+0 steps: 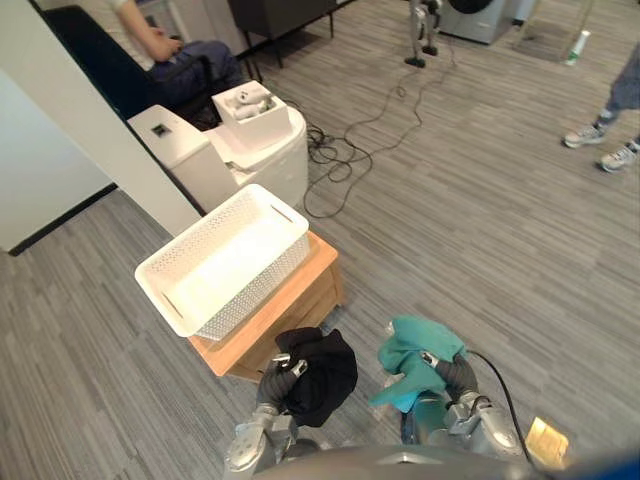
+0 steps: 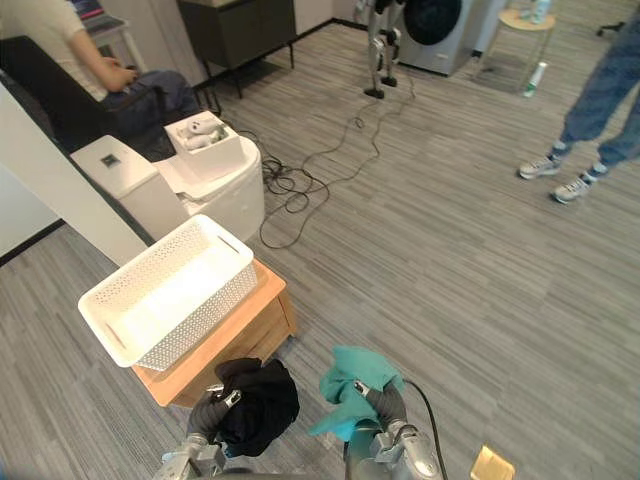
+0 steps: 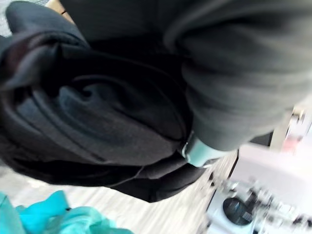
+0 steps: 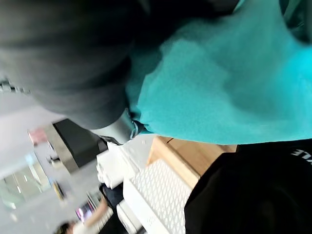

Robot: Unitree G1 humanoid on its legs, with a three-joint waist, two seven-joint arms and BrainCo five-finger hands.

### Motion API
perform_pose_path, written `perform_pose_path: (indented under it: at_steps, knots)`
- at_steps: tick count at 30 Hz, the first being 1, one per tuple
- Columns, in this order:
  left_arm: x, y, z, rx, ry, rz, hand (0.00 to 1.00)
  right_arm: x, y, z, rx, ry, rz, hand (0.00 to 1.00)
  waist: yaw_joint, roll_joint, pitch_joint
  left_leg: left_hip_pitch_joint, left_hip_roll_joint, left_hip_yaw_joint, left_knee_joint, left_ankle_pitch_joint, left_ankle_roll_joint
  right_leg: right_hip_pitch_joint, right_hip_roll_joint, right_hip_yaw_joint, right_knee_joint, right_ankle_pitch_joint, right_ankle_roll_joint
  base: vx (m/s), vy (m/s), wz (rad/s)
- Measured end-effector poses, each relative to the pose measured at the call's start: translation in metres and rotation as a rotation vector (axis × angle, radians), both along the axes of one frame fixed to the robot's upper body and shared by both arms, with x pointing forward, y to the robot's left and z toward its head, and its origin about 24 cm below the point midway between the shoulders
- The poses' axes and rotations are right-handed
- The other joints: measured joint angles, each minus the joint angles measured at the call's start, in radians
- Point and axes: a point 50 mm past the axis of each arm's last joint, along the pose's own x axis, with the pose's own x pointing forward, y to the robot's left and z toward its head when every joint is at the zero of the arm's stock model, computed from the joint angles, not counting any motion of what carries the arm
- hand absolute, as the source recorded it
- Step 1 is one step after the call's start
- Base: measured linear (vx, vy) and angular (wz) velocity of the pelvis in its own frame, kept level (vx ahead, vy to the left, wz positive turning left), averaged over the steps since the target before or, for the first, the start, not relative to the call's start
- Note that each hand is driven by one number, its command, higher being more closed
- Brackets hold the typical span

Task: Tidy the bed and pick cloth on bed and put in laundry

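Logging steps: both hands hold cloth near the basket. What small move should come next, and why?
Probably reach the right hand forward over the basket. The left hand grips the black cloth just short of the basket's near wall, and the right hand grips the teal cloth beside it.

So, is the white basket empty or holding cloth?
Empty: the white basket shows a bare floor. The black cloth is bunched in the left hand, the teal cloth in the right hand.

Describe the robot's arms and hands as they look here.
Both arms are silver-grey metal, built of jointed segments. The left hand and right hand have silver fingers, and a dark ribbed cover wraps the back and wrist of each.
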Motion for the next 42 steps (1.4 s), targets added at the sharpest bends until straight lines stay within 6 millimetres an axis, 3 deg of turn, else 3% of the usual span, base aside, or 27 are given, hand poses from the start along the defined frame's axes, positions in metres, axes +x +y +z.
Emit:
perform_pose_path:
  at_steps: [1,3,4,5,6,9,14,16,18,20,21,22,23,24,25,27,28,29,30,32,33,34,35,39,42]
  knots:
    - [-0.001,-0.001,0.002,-0.009,-0.01,-0.007,1.0,-0.001,-0.003,0.0,-0.009,0.006,-0.002,1.0,0.004,-0.004,0.004,-0.053,0.004,0.06,0.077,-0.041,0.017,0.059,-0.006,-0.027,-0.046,0.0,-0.002,0.3,-0.104,0.68]
    - [-0.001,-0.002,0.005,-0.024,-0.03,-0.015,1.0,-0.001,-0.007,0.0,-0.022,0.004,-0.008,1.0,0.018,0.001,0.001,-0.073,-0.008,0.164,0.031,-0.063,0.035,0.117,-0.012,-0.059,-0.088,0.002,-0.003,0.2,-0.016,0.35]
    - [0.001,-0.003,0.007,-0.032,-0.047,-0.023,1.0,-0.002,-0.009,0.001,-0.027,0.001,-0.012,1.0,0.027,0.01,0.0,-0.075,-0.018,0.227,-0.057,-0.061,0.039,0.147,-0.012,-0.078,-0.108,0.006,0.001,0.26,0.051,0.45]
    - [0.005,-0.004,0.01,-0.042,-0.061,-0.02,1.0,-0.001,-0.011,0.002,-0.032,-0.005,-0.012,1.0,0.027,0.02,-0.003,-0.07,-0.039,0.311,-0.216,-0.03,0.066,0.17,-0.012,-0.107,-0.113,0.011,0.013,0.29,0.076,0.71]
    - [0.005,-0.001,0.009,-0.05,-0.053,-0.001,1.0,-0.001,-0.01,0.001,-0.032,0.0,-0.006,1.0,0.025,0.016,-0.025,-0.031,-0.064,0.359,-0.31,-0.033,0.083,0.188,-0.022,-0.128,-0.121,0.014,0.024,0.32,0.086,0.77]
    - [0.016,0.0,0.016,-0.052,-0.097,0.011,1.0,0.004,-0.004,0.005,-0.008,-0.026,0.021,1.0,0.028,-0.036,-0.043,-0.007,-0.149,0.364,-0.469,0.012,0.115,0.201,-0.061,-0.202,-0.182,0.031,0.049,0.28,0.067,0.68]
    - [0.009,0.002,0.015,-0.041,-0.07,0.026,1.0,0.011,0.002,0.008,0.004,-0.043,0.037,1.0,0.051,-0.058,-0.049,0.109,-0.225,0.358,-0.619,0.091,0.113,0.3,-0.101,-0.255,-0.188,0.035,0.056,0.21,0.041,0.49]
    - [0.009,0.002,0.014,-0.042,-0.065,0.025,1.0,0.019,0.011,0.012,0.014,-0.069,0.058,1.0,0.055,-0.067,-0.051,0.124,-0.243,0.343,-0.671,0.129,0.112,0.287,-0.122,-0.286,-0.123,0.019,0.076,0.14,-0.03,0.56]
    - [0.009,-0.001,0.014,-0.045,-0.057,0.011,1.0,0.021,0.012,0.014,0.013,-0.075,0.059,1.0,0.055,-0.076,-0.044,0.134,-0.257,0.331,-0.695,0.128,0.112,0.254,-0.154,-0.301,0.014,-0.019,0.091,0.08,0.0,0.75]
    - [0.008,-0.002,0.013,-0.02,-0.043,-0.026,1.0,0.021,0.015,0.014,0.017,-0.072,0.036,1.0,0.05,-0.095,-0.034,0.171,-0.281,0.317,-0.719,0.115,0.131,0.169,-0.24,-0.268,0.337,-0.03,0.068,0.06,0.072,1.23]
    - [0.008,0.0,0.013,-0.005,-0.045,-0.034,1.0,0.021,0.018,0.016,0.023,-0.086,0.034,1.0,0.043,-0.107,-0.025,0.201,-0.281,0.276,-0.722,0.068,0.146,0.113,-0.256,-0.197,0.509,0.019,0.033,0.14,0.029,1.49]
    - [0.011,0.002,0.015,0.011,-0.058,-0.045,1.0,0.021,0.022,0.018,0.024,-0.098,0.036,1.0,0.039,-0.116,-0.019,0.216,-0.274,0.221,-0.734,0.035,0.137,0.053,-0.249,-0.113,0.61,-0.069,0.047,0.18,-0.073,1.44]
    - [0.011,0.008,0.014,0.028,-0.054,-0.041,1.0,0.022,0.029,0.021,0.028,-0.113,0.059,1.0,0.046,-0.137,-0.02,0.211,-0.275,0.179,-0.728,0.028,0.139,0.015,-0.229,-0.058,0.612,-0.149,0.046,0.15,-0.135,1.29]
    - [0.012,0.009,0.014,0.04,-0.05,-0.05,1.0,0.022,0.034,0.024,0.023,-0.131,0.073,1.0,0.042,-0.138,-0.017,0.21,-0.261,0.135,-0.728,0.027,0.139,-0.015,-0.189,-0.018,0.58,-0.19,0.037,0.15,-0.195,1.42]
    - [0.014,0.009,0.014,0.042,-0.054,-0.062,1.0,0.023,0.037,0.028,0.017,-0.162,0.082,1.0,0.023,-0.122,-0.008,0.207,-0.228,0.077,-0.719,0.033,0.122,-0.033,-0.125,0.02,0.486,-0.199,0.034,0.1,-0.127,1.38]
    - [0.02,0.008,0.017,0.045,-0.076,-0.095,1.0,0.025,0.037,0.034,0.011,-0.193,0.059,1.0,0.01,-0.116,-0.008,0.187,-0.21,-0.005,-0.714,0.03,0.098,-0.045,-0.056,0.123,0.27,-0.167,0.067,0.08,-0.14,1.36]
    - [0.021,0.009,0.018,0.049,-0.081,-0.104,1.0,0.025,0.037,0.036,0.01,-0.204,0.049,1.0,0.009,-0.126,-0.012,0.178,-0.219,-0.028,-0.714,0.029,0.09,-0.047,-0.047,0.174,0.185,-0.141,0.072,0.08,-0.191,1.31]
    - [0.022,0.014,0.018,0.071,-0.077,-0.121,1.0,0.027,0.037,0.04,0.011,-0.224,0.032,1.0,0.004,-0.166,-0.027,0.17,-0.255,-0.068,-0.715,0.024,0.072,-0.041,-0.047,0.258,0.079,-0.041,0.088,0.19,-0.253,0.92]
    - [0.019,0.007,0.013,0.059,-0.049,-0.127,1.0,0.028,0.032,0.042,-0.004,-0.232,0.015,1.0,0.009,-0.128,-0.037,0.177,-0.228,-0.072,-0.718,0.028,0.057,-0.014,-0.031,0.234,0.056,-0.037,0.078,0.2,-0.187,0.62]
    - [0.014,0.001,0.011,0.045,-0.036,-0.142,1.0,0.035,0.028,0.054,-0.009,-0.299,-0.002,1.0,0.016,-0.084,-0.031,0.178,-0.194,-0.061,-0.718,0.019,0.039,-0.003,-0.006,0.218,0.035,-0.026,0.062,0.22,-0.119,0.09]
    - [0.013,-0.002,0.01,0.042,-0.034,-0.153,1.0,0.039,0.028,0.064,-0.003,-0.341,-0.004,1.0,0.003,-0.065,-0.034,0.178,-0.184,-0.041,-0.719,0.023,0.032,0.012,0.001,0.2,0.021,-0.023,0.058,0.16,-0.07,0.19]
    - [0.01,-0.003,0.01,0.041,-0.029,-0.155,1.0,0.041,0.029,0.069,0.001,-0.368,-0.003,1.0,-0.006,-0.068,-0.032,0.181,-0.177,-0.03,-0.723,0.025,0.029,0.02,0.006,0.195,0.016,-0.022,0.056,0.15,-0.052,0.27]
    - [0.009,-0.003,0.01,0.036,-0.028,-0.151,1.0,0.046,0.029,0.084,0.007,-0.436,-0.004,1.0,-0.01,-0.06,-0.037,0.201,-0.167,-0.016,-0.741,0.028,0.025,0.037,0.017,0.195,0.006,-0.02,0.053,0.13,-0.033,0.07]
    - [0.008,0.0,0.011,0.037,-0.034,-0.161,1.0,0.064,0.022,0.142,-0.009,-0.697,-0.011,1.0,-0.001,-0.085,-0.05,0.214,-0.16,0.002,-0.756,0.03,0.022,0.065,0.025,0.197,-0.051,0.002,0.05,0.06,0.007,-0.04]
    - [0.001,0.002,0.009,0.033,-0.021,-0.18,1.0,0.08,0.006,0.182,-0.09,-0.862,-0.018,1.0,0.002,-0.101,-0.063,0.211,-0.171,0.009,-0.763,0.033,0.028,0.092,0.021,0.204,-0.119,0.034,0.06,-0.02,0.044,-0.01]
